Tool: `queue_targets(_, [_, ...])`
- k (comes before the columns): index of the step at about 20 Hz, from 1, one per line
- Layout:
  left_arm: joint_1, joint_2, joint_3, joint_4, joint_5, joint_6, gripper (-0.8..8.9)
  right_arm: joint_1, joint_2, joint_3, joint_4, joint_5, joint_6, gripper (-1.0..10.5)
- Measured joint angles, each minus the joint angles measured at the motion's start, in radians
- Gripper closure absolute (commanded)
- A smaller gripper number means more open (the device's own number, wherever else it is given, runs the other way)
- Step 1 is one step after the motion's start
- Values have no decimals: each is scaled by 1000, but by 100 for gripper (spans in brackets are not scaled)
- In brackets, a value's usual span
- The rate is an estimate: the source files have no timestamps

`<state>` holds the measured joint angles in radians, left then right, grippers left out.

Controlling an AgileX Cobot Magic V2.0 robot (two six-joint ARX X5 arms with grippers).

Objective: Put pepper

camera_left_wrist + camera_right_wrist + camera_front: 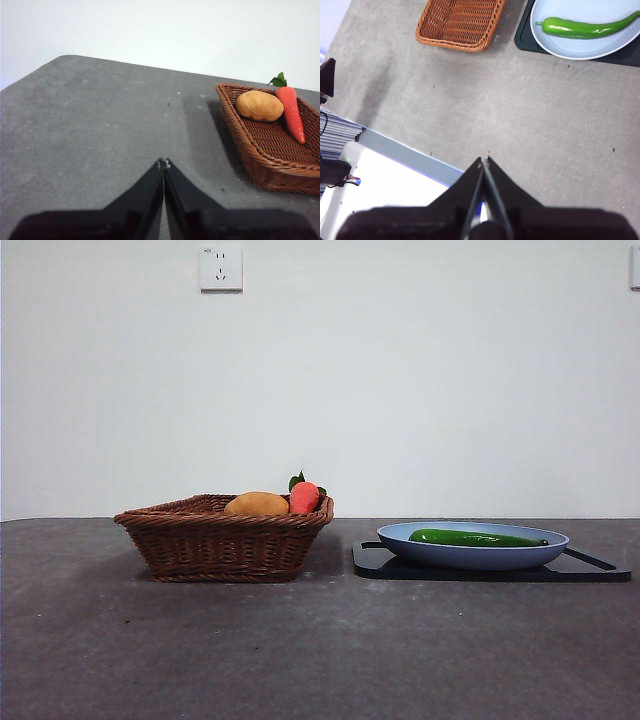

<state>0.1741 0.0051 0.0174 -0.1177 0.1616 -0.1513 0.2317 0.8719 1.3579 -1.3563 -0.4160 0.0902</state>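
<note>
The long glossy green pepper (475, 538) (587, 28) lies lengthwise in the blue plate (400, 537) (555, 46), which rests on a black board (375, 562) (522, 37) at the right of the table. My left gripper (164, 162) is shut and empty, over bare table well to the side of the wicker basket (270, 160). My right gripper (485, 159) is shut too, holding nothing, high above the table's front edge and far from the pepper. Neither arm shows in the front view.
The brown wicker basket (225, 540) (460, 25) stands left of the plate and holds a yellow-orange oval fruit (256, 504) (259, 105) and a red-orange carrot-like item with green leaves (304, 496) (291, 110). A white wall with a socket (221, 267) stands behind.
</note>
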Motion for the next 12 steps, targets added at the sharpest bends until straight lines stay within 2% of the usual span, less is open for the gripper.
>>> queue_targets(6, [0, 0, 0, 0, 0, 0, 805, 0, 0, 0, 0, 0, 0, 936])
queue_targets(8, [0, 0, 0, 0, 0, 0, 805, 0, 0, 0, 0, 21, -22, 936])
queue_targets(10, [0, 0, 0, 0, 0, 0, 805, -20, -31, -6, 98, 106, -51, 936])
queue_targets(12, [0, 0, 0, 0, 0, 0, 805, -80, -114, -63, 279, 121, -65, 936])
